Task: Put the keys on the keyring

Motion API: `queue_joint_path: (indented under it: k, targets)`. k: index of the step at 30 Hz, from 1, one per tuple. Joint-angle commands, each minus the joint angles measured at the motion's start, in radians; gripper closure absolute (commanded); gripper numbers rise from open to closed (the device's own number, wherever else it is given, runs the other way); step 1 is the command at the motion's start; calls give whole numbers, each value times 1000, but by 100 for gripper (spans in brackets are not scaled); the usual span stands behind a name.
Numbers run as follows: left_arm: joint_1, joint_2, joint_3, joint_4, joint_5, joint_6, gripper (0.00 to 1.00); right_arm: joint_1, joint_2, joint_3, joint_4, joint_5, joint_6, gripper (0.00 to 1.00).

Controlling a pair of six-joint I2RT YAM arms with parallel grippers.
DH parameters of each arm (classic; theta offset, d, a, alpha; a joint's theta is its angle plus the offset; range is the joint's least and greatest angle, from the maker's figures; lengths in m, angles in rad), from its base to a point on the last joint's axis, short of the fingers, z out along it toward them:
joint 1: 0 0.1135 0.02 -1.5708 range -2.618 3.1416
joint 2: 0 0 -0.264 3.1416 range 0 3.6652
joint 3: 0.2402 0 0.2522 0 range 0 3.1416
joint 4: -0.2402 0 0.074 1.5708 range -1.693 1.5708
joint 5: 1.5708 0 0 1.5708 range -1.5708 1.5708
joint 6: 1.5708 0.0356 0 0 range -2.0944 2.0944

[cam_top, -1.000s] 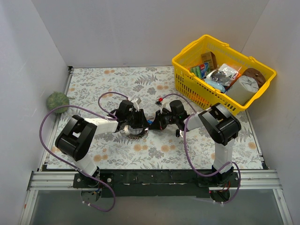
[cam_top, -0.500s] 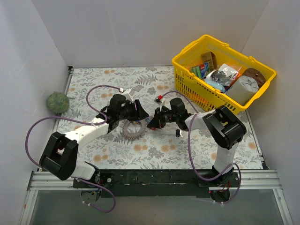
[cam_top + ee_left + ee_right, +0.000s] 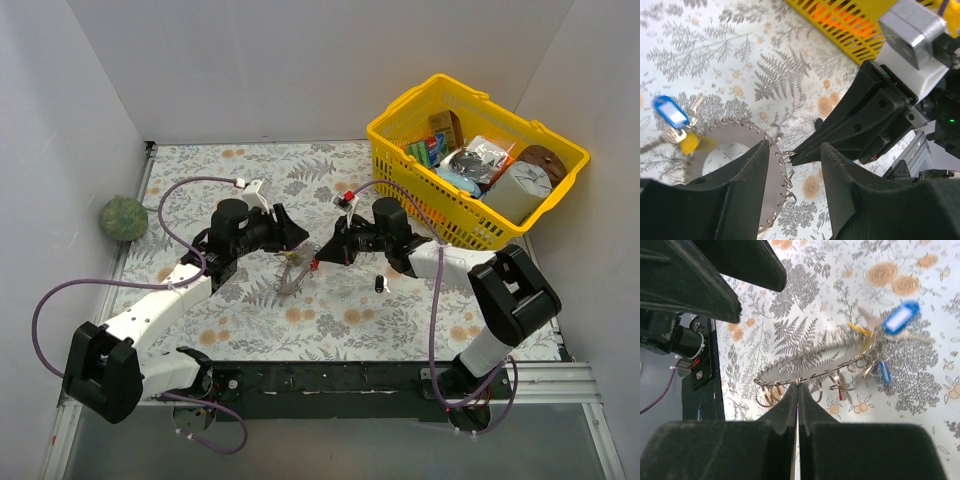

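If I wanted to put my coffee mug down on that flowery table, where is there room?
Bare: the front strip of the cloth between the arms' bases, and the back strip along the wall, left of the basket. Crowded: the middle, where the left hand and right hand meet at the ring.

The near strip of the mat (image 3: pixel 340 325) offers open passage. The yellow basket (image 3: pixel 400 172) blocks the rear right, and a green ball (image 3: pixel 122 215) sits at the left edge. The centre is tight — left gripper (image 3: pixel 292 238) and right gripper (image 3: pixel 318 258) nearly meet, with the keyring (image 3: pixel 292 275) between them.
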Motion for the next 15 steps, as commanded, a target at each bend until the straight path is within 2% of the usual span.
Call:
queue_joint_path:
  k: [1, 8, 11, 15]
  targets:
    - [5, -101, 13, 63, 19, 37, 50, 5, -108, 61, -48, -3, -45, 99]
    - [11, -185, -21, 169, 168, 129, 49, -8, -217, 98, -97, -47, -83, 99]
    - [11, -207, -27, 204, 261, 140, 49, -21, -257, 90, -54, -135, -83, 99]
    - [11, -216, -33, 270, 364, 122, 51, -41, -308, 58, 82, -201, 7, 99]
